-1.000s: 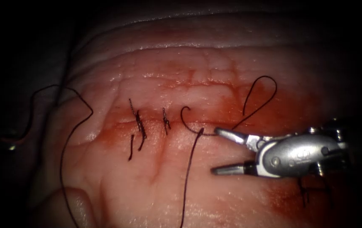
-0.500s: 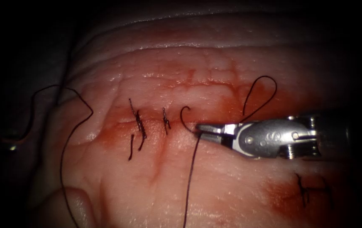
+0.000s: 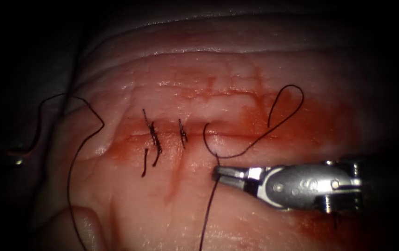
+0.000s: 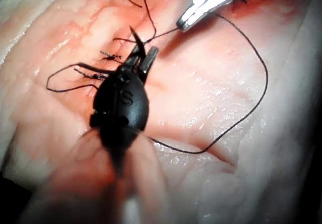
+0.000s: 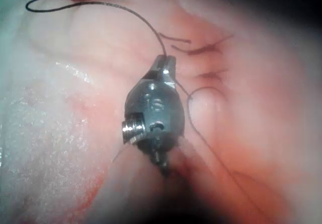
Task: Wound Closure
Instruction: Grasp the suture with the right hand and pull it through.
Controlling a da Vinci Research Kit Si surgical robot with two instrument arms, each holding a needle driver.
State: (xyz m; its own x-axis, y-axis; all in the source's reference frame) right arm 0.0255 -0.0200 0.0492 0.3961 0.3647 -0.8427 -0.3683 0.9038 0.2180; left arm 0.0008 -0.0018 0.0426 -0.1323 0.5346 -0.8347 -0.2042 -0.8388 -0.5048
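Observation:
My right tool [image 3: 218, 173] reaches in from the right, just on the near side of the cut [image 3: 255, 135]. Its jaws are shut on the thread [image 3: 255, 144], as the right wrist view [image 5: 163, 63] confirms. From the grip the thread curves up into the tissue [image 3: 139, 214] at the cut, and one strand loops to the upper right. A long strand runs down and round the left. My left tool [image 4: 142, 58] is a dark shape in its wrist view, jaws shut. A dark curved point [image 4: 135, 35] sticks out of them and looks like the needle, clear of the tissue.
Two tied stitches [image 3: 153, 135] [image 3: 182, 132] with cut ends sit on the cut, left of the grip. Red fluid stains the tissue along the cut. The thread's far end runs to a small glint [image 3: 18, 161] in the dark at the far left.
The right tool's jaws went from open to shut on the thread. It then moved toward the near side, drawing the thread's curve at the cut longer.

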